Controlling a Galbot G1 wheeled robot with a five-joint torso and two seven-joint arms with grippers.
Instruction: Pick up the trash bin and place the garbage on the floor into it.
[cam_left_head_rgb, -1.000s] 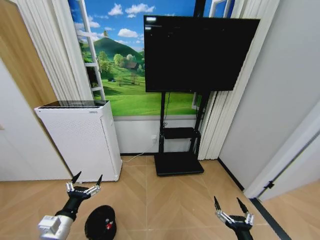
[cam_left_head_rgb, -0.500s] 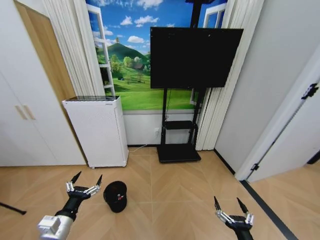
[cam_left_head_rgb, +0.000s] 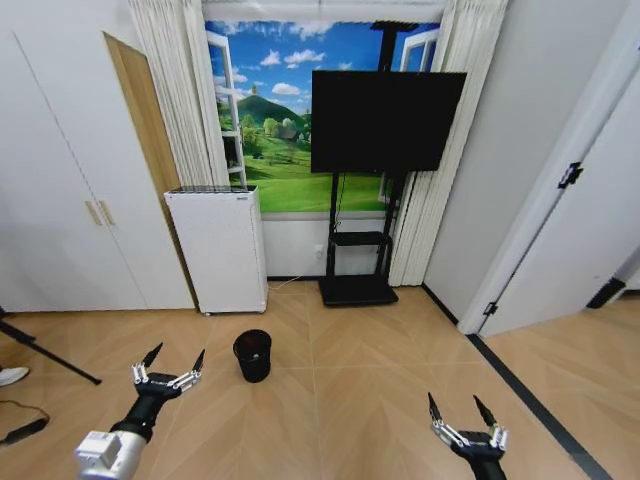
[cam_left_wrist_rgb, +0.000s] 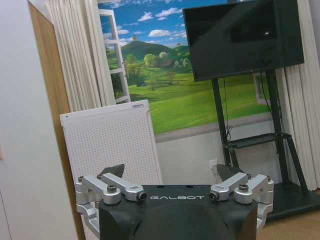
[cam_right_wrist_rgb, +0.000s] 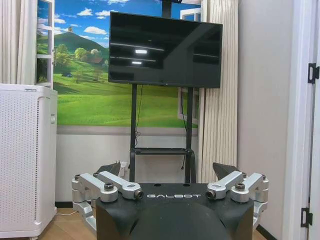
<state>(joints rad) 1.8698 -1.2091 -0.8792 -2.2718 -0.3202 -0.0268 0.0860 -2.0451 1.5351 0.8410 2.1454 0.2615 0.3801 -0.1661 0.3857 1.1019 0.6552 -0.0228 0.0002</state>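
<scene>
The trash bin (cam_left_head_rgb: 252, 355), small, black and round, stands upright on the floor (cam_left_head_rgb: 340, 400), a short way in front of the white perforated appliance. No garbage is in view on the parquet. My left gripper (cam_left_head_rgb: 176, 353) hangs open and empty at the lower left, left of the bin and apart from it. My right gripper (cam_left_head_rgb: 454, 400) is open and empty at the lower right, far from the bin. The left wrist view has the left gripper (cam_left_wrist_rgb: 170, 172) open, facing the appliance and wall. The right wrist view has the right gripper (cam_right_wrist_rgb: 166, 170) open, facing the TV stand.
A white perforated appliance (cam_left_head_rgb: 220, 250) stands against the back wall. Beside it is a TV (cam_left_head_rgb: 385, 120) on a black stand with a flat base (cam_left_head_rgb: 358, 290). A tripod leg (cam_left_head_rgb: 50, 360) crosses the floor at far left. A door (cam_left_head_rgb: 585, 230) and a dark floor strip (cam_left_head_rgb: 530, 400) lie on the right.
The whole head picture has shifted: the camera has drawn back, so more room shows and the bin now looks farther off. Both grippers hold the same open pose.
</scene>
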